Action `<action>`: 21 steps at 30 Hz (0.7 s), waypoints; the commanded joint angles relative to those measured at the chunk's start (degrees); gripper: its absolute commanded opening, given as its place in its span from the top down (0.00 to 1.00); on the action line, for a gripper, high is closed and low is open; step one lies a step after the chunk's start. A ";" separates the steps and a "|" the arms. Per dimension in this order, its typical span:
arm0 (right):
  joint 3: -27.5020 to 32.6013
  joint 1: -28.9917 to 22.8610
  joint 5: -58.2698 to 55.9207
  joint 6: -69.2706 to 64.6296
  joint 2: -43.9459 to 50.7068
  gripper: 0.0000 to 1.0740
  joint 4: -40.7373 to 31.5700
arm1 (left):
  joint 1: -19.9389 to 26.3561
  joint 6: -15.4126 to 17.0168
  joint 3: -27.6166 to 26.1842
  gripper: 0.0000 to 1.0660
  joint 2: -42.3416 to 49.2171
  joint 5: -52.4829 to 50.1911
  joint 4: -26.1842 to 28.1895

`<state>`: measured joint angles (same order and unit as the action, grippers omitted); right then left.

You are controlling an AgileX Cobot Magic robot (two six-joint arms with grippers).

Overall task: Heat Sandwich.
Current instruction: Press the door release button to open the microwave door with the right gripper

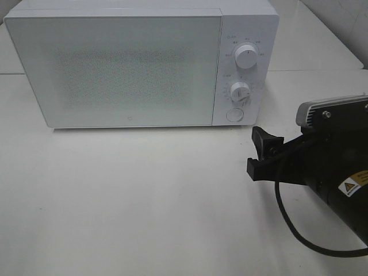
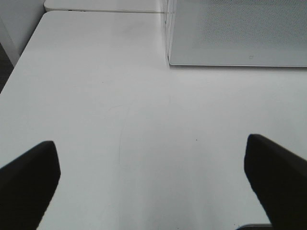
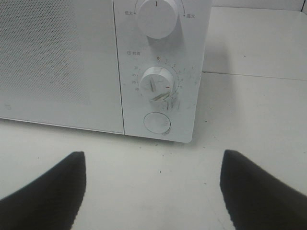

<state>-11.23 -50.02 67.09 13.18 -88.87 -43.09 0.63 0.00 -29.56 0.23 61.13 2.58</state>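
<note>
— Where's the sandwich?

— I can't find it in any view. It isn't on the bench (image 1: 144, 201), and the microwave (image 1: 132, 69) has its door (image 1: 115, 66) shut, with a frosted front I can't see through. It may be inside, or not here at all.

— And your fingers?

— Both sets are wide apart and hold nothing. My right fingers (image 1: 265, 140) hang just in front of the control panel, facing the timer dial (image 1: 240, 91) and the round button (image 1: 234, 114) below it. My left fingers (image 2: 29, 184) hover over bare bench near the microwave's front corner.

— So what worries you?

— Mostly turning that dial blind. If nothing is inside, I'd run an empty oven. The dial and button also sit close together, so spread this wide I could catch the wrong one. A push that lands off centre could skid off the smooth panel or shove the whole box backward.

— And the door?

— If the button releases it, I'd guess it swings out toward my left side. My left fingers may be in its path, so I'd check that first.
</note>
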 commanded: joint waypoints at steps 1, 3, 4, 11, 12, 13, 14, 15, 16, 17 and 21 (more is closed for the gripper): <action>0.17 -0.23 0.23 -0.74 0.06 0.30 0.17 | -0.29 0.00 0.00 0.06 1.49 -0.06 0.06; 0.17 -0.23 0.29 -2.29 0.06 0.30 -0.06 | -0.29 0.00 0.00 0.06 1.49 -0.06 0.06; 0.17 -0.23 0.23 -3.15 0.06 0.30 -0.17 | -0.29 0.00 0.00 0.06 1.49 -0.06 0.06; 0.23 -0.23 0.17 -19.19 0.06 0.30 -1.03 | -0.29 0.00 0.00 0.06 1.49 -0.06 0.06; 0.23 -0.23 0.17 -19.19 0.06 0.30 -1.03 | -0.29 0.00 0.00 0.06 1.49 -0.06 0.06; 0.23 -0.23 0.17 -22.40 0.06 0.30 -1.03 | -0.29 0.00 0.00 0.06 1.49 -0.06 0.06; 0.23 -0.23 0.17 -25.15 0.06 0.30 -1.03 | -0.29 0.00 0.00 0.06 1.49 -0.06 0.06; 0.23 -0.23 0.17 -28.88 0.06 0.30 -1.03 | -0.29 0.00 0.00 0.06 1.49 -0.06 0.06; 0.23 -0.23 0.17 -36.84 0.06 0.30 -1.03 | -0.29 0.00 0.00 0.06 1.49 -0.06 0.06; 0.23 -0.23 0.17 -36.84 0.06 0.30 -1.03 | -0.29 0.00 0.00 0.06 1.49 -0.06 0.06; 0.23 -0.23 -0.11 -47.67 0.06 0.30 -1.03 | -0.29 0.00 0.00 0.06 1.49 -0.06 0.06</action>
<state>-11.23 -50.02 66.75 -30.77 -88.87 -44.63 0.63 -0.29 -29.56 0.23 61.13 2.58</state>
